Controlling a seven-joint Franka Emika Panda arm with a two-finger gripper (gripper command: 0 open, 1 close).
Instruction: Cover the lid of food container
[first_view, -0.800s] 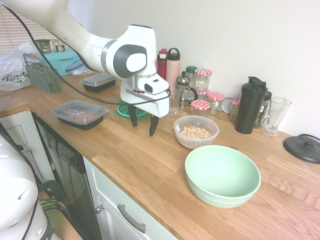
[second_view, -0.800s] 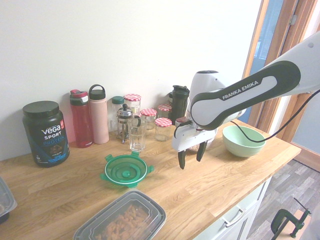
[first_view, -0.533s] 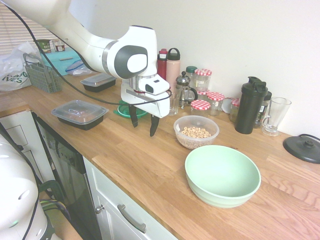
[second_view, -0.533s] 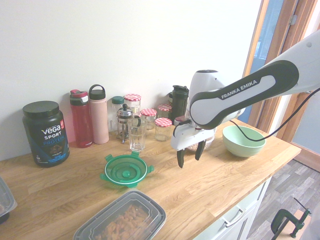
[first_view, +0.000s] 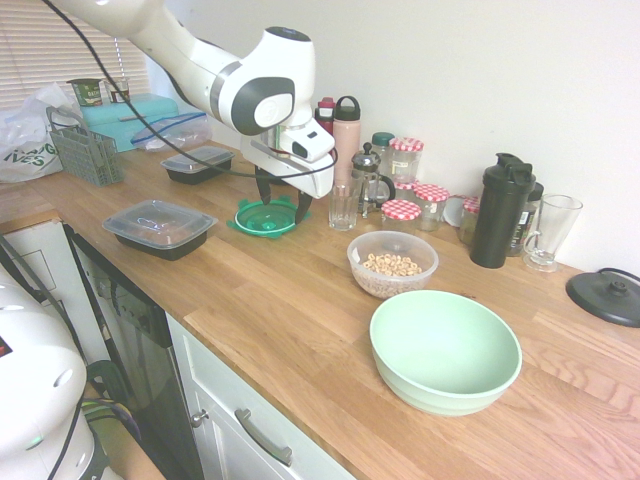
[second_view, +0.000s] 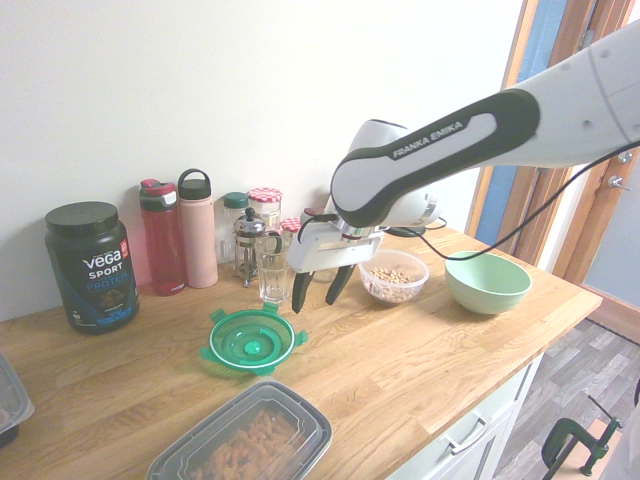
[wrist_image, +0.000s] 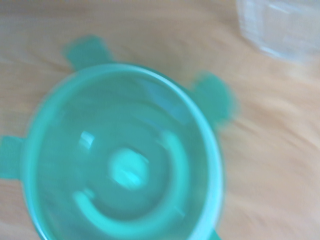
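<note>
The green lid (first_view: 265, 217) (second_view: 250, 343) lies flat on the wooden counter, tabs spread out, and fills the blurred wrist view (wrist_image: 125, 165). My gripper (first_view: 283, 203) (second_view: 315, 298) hangs open just above the lid's edge on the side toward the drinking glass, with nothing between its fingers. The food container (first_view: 392, 263) (second_view: 394, 277), a clear round tub with cereal rings inside, stands uncovered farther along the counter, well apart from the lid and the gripper.
A drinking glass (first_view: 343, 207) (second_view: 273, 275) stands close beside the gripper, with a French press, bottles and jars behind it. A pale green bowl (first_view: 445, 350) sits past the container. Black trays (first_view: 160, 227) (second_view: 245, 440) lie near the counter's front edge.
The arm has swung away from beside the food container, back toward the wall, and now hovers at the green lid. The gripper stays open.
</note>
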